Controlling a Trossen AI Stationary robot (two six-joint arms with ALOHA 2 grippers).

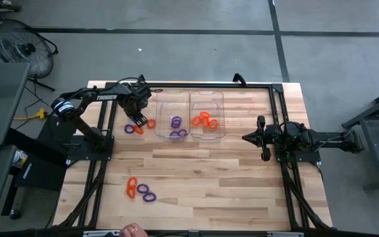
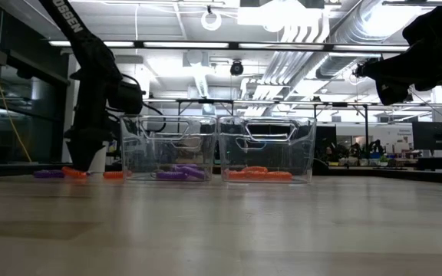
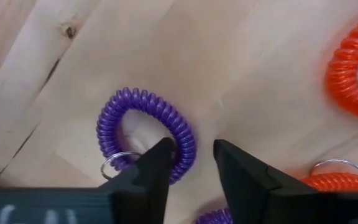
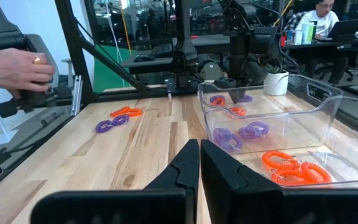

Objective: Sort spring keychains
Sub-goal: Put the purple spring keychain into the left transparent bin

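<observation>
Left claw (image 3: 190,163) is down on the desk (image 1: 209,178) beside the left tray (image 1: 172,118), fingers spread astride the coil of a purple keychain (image 3: 146,130), orange keychain (image 3: 352,68) nearby. Right claw (image 4: 200,163) hangs above the desk's right side, pressed together, empty. Purple loops (image 1: 177,126) lie in the left tray, orange loops (image 1: 204,120) in the right tray (image 1: 206,116). A mixed cluster (image 1: 140,189) waits near the front edge

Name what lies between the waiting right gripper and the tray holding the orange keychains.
Nothing: the high view shows bare wooden table between the right gripper and the tray of orange keychains.
</observation>
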